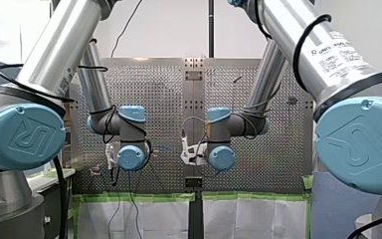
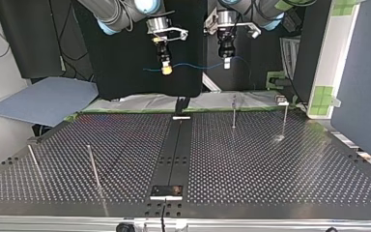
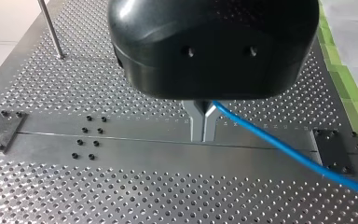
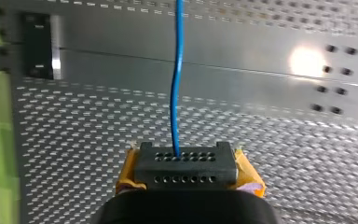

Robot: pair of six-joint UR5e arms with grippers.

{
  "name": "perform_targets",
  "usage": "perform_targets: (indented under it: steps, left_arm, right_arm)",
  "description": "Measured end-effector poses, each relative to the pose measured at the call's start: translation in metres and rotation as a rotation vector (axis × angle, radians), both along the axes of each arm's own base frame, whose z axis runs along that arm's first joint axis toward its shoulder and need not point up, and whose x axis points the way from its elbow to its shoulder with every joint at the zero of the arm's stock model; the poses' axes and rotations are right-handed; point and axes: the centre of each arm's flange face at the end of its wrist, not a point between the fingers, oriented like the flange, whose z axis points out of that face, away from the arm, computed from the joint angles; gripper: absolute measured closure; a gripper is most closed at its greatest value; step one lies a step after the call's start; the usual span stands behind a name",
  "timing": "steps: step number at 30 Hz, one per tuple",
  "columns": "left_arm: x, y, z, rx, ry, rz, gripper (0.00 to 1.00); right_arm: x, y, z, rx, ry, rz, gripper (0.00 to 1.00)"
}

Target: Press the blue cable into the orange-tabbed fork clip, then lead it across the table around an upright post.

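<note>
Above the table's far edge in the top view, the thin blue cable [image 2: 198, 66] hangs stretched between both grippers. My left gripper [image 2: 226, 65], at that view's right, has its metal fingers [image 3: 196, 122] pressed together on the cable [image 3: 279, 144], which leads away sideways over the table. My right gripper [image 2: 166, 70] has yellow pads [image 4: 247, 170] shut around a black perforated block [image 4: 186, 165], and the cable [image 4: 176, 93] runs straight ahead out of it. A short cable tail hangs past the right gripper. A small clip, likely the orange-tabbed one, shows on top of the far-right post in the top view.
Thin upright posts stand on the perforated table: two at the top view's near left [image 2: 92, 164] [image 2: 33, 159] and two at the far right [image 2: 234, 113] [image 2: 285, 118]. A dark strip [image 2: 174, 150] runs down the middle. Green tape [image 3: 354, 93] lines the table's edge.
</note>
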Motion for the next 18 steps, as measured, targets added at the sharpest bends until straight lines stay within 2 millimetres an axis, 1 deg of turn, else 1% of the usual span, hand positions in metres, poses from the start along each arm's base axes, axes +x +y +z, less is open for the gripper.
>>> perform_targets:
  steps: [8,11,18]
  left_arm:
    - [0.000,0.000,0.000,0.000,0.000,0.000,1.00]
    - [0.000,0.000,0.000,0.000,0.000,0.000,1.00]
    - [0.000,0.000,0.000,0.000,0.000,0.000,1.00]
  right_arm:
    - [-0.006,0.007,-0.037,0.053,0.057,0.001,1.00]
    - [-0.007,0.008,-0.042,0.061,0.065,0.001,1.00]
    - [-0.008,0.008,-0.044,0.063,0.068,0.001,1.00]
